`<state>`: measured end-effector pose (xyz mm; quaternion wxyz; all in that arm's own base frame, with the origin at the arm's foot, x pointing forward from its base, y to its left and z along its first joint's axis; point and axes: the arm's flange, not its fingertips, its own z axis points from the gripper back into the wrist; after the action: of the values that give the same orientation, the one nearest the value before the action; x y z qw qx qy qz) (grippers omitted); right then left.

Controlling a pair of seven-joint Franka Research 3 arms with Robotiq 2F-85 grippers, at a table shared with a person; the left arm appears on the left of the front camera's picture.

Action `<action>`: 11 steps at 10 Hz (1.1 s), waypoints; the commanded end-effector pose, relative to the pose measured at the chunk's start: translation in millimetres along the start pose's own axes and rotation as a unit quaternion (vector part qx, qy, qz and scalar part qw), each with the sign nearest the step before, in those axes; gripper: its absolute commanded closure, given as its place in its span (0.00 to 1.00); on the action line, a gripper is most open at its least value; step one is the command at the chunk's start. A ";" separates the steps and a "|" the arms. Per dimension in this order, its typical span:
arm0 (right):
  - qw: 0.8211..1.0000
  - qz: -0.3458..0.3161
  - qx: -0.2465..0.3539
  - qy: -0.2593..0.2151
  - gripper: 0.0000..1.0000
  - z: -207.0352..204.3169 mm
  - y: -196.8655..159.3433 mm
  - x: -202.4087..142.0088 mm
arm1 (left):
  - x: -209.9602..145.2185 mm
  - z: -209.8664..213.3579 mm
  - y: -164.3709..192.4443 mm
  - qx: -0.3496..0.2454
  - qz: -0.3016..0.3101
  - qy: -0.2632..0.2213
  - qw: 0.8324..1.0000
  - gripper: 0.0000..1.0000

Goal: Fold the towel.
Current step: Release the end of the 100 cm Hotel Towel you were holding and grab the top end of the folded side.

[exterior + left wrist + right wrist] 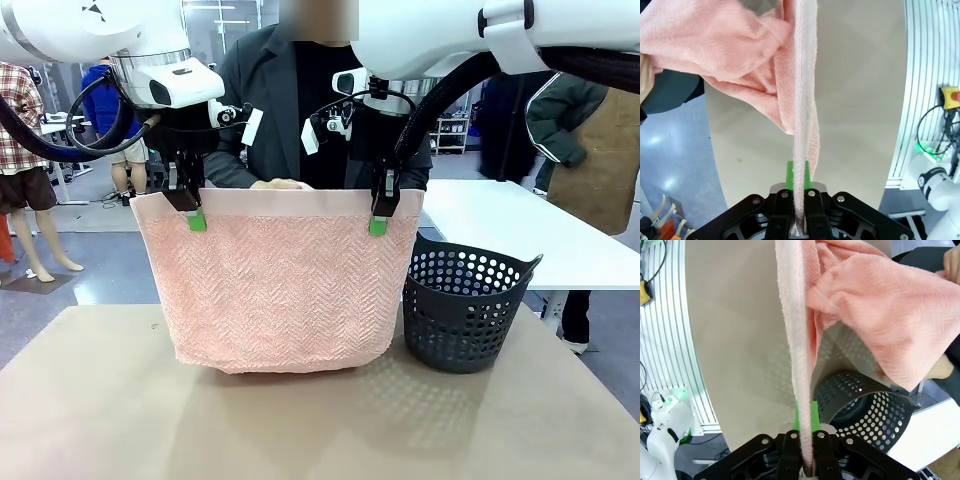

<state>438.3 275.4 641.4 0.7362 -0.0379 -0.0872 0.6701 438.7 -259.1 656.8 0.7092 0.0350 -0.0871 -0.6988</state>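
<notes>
Pink terry hangs as a broad sheet across the middle of the front view: the towel (275,290) is held up by its smooth top band, and its rounded lower fold is at or just above the worktop (300,430); which of the two I cannot tell. The left jaws are clamped flat on the band near the upper left corner. The right jaws are clamped on it a little in from the upper right corner, so a stretch of band juts out unsupported on each side. Both wrist views show the green pads pressed together on a thin edge of cloth. Beyond the pinch, a second layer runs off towards the person, whose hand (278,184) shows behind the middle of the top edge.

The pinch is shallow, so a sharp pull from the far side, or the arms spreading apart, could probably strip the band out of one pair of jaws. If one arm drops sooner than the other, the edges would likely land askew. The dark basket (465,310) stands just beside the towel's lower right, and a sideways swing might snag the cloth on its rim. Dragging the lower fold along the worktop risks bunching it.
</notes>
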 end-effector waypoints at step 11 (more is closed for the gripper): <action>1.000 0.004 -0.005 0.006 1.00 0.6 -0.2 -0.9 | -0.5 1.0 0.2 0.001 0.002 0.000 1.000 1.00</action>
<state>438.3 275.4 641.4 0.7362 -0.0379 -0.0872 0.6701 438.7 -259.1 656.8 0.7091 0.0350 -0.0871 -0.6988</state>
